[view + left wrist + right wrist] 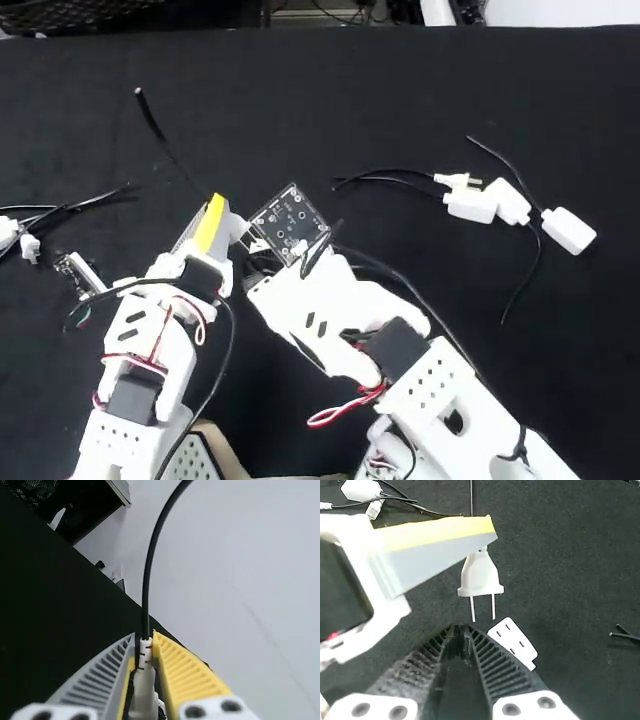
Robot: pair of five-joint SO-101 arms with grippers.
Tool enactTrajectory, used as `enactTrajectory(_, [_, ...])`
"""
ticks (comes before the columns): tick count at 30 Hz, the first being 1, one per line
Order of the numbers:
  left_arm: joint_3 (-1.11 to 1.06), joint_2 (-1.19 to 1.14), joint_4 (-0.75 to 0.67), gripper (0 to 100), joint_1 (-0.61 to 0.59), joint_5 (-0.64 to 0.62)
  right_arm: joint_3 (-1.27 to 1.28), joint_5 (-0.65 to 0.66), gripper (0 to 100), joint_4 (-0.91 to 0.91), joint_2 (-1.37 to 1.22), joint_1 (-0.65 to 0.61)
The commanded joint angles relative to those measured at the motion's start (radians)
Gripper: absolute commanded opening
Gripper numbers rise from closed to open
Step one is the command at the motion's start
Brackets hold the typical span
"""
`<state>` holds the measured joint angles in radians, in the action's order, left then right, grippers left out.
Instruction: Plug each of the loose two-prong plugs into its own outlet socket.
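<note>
The left gripper (487,536), with one yellow and one grey finger, is clenched on the neck of a white two-prong plug (480,575); the plug is held on its side with its two prongs pointing towards the right gripper, clear of the black worktop (570,555); in the left wrist view the plug's black cable (150,565) rises from between the fingers and curves away. Well below the plug's prongs, not touching them, lies a flat white outlet socket (514,644) with its slots facing up, tilted on the worktop; the prongs are not in any slot. The right gripper (461,628), with black ribbed fingers, sits beside the plug and close to it; its fingertips are drawn together, and the socket lies well below them, partly hidden by one finger in the right wrist view. Well apart from the plug, on the right arm's side, rests a cluster of white plugs and adapters (505,203) with thin black leads; on the other side of the plug, also well apart, lies a small white connector (28,245) among more black leads.
</note>
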<state>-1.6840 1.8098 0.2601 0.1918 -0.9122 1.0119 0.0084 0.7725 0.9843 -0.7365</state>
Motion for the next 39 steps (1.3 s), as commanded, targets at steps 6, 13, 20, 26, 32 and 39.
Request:
enactTrajectory(6, [-0.015,0.015,-0.021,3,-0.018,0.002,-0.119,0.005,1.1,0.035,0.015,0.098])
enactTrajectory(13, [-0.013,0.015,0.023,3,-0.015,0.002,-0.18,0.011,1.1,0.063,0.013,0.11])
enactTrajectory(20, [-0.002,0.015,0.028,3,-0.015,0.002,-0.191,0.02,1.1,0.104,-0.044,0.101])
enactTrajectory(26, [0.001,0.015,0.028,3,-0.024,0.002,-0.335,0.018,1.1,0.196,-0.24,0.087])
enactTrajectory(32, [0.002,0.015,0.032,3,-0.027,0.003,-0.395,0.072,1.1,0.236,-0.294,0.058])
enactTrajectory(39, [0.004,0.015,0.035,3,-0.018,0.002,-0.45,0.138,1.1,0.288,-0.298,0.026])
